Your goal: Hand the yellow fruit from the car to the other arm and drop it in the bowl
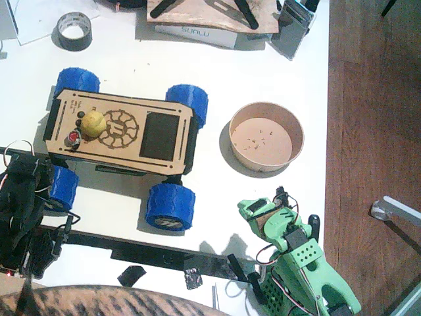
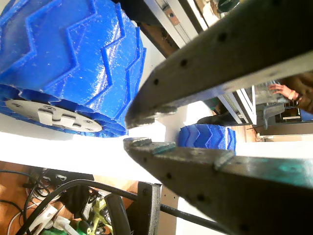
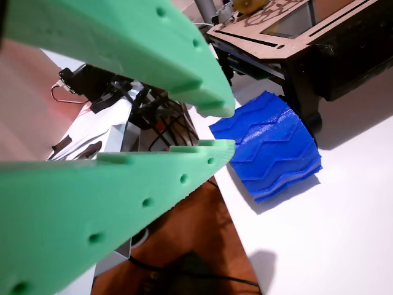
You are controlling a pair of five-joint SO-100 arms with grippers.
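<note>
1. Left black fingers (image 2: 128, 132): nearly closed, narrow gap, empty; beside a blue wheel (image 2: 68, 63).
2. Right green fingers (image 3: 224, 128): slightly parted, empty.
3. Fruit (image 1: 93, 123): on car (image 1: 122, 131) deck, up and right of left arm (image 1: 23, 210); round, no long axis; left arm nearer.
4. Bowl (image 1: 266, 137): empty, on worktop (image 1: 217, 217), near right arm (image 1: 296, 263).
5. Writing: "SUNLU" on box (image 1: 196, 32).

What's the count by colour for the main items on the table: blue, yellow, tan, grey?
Blue: 4, the car wheels
Yellow: 1, the yellow fruit on the car
Tan: 1, the bowl
Grey: 1, the tape roll
Total: 7
</note>
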